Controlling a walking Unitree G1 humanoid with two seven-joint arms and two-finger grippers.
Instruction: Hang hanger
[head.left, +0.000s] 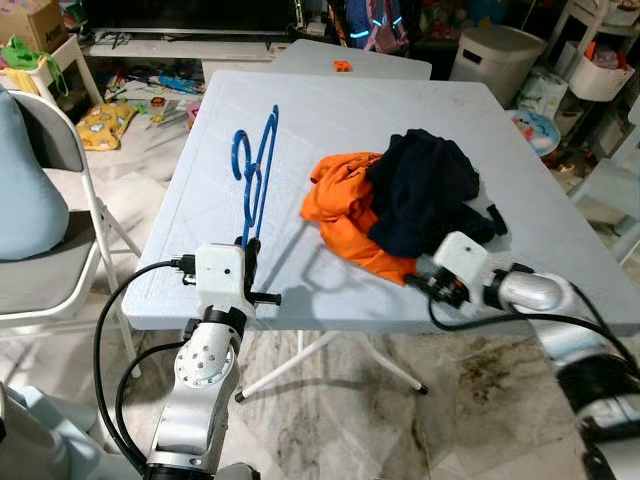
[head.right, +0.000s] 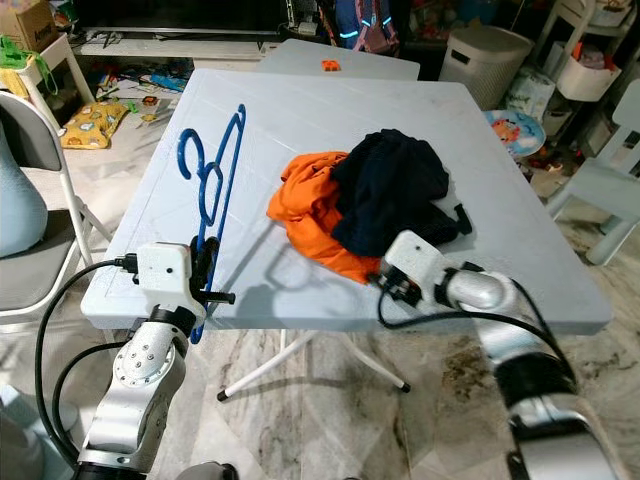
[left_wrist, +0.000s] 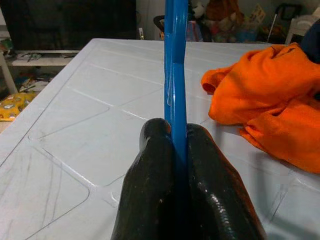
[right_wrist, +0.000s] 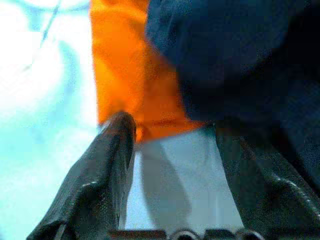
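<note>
A blue plastic hanger (head.left: 255, 170) stands on edge over the near left part of the white folding table (head.left: 330, 110), its hook pointing up. My left gripper (head.left: 247, 250) is shut on its near end; in the left wrist view the two black fingers (left_wrist: 150, 165) pinch the blue bar (left_wrist: 175, 60). An orange garment (head.left: 345, 215) lies crumpled mid-table with a dark navy garment (head.left: 425, 190) piled on its right side. My right gripper (right_wrist: 172, 127) is open at the near hem of the orange cloth (right_wrist: 120, 65), low over the tabletop, one finger (right_wrist: 112, 150) beside the cloth.
A grey folding chair (head.left: 50, 270) stands close on the left. A second white table (head.left: 350, 60) stands behind this one, a white bin (head.left: 495, 60) at the back right. Toys and clutter cover the floor at the far left. The table's near edge is right at my wrists.
</note>
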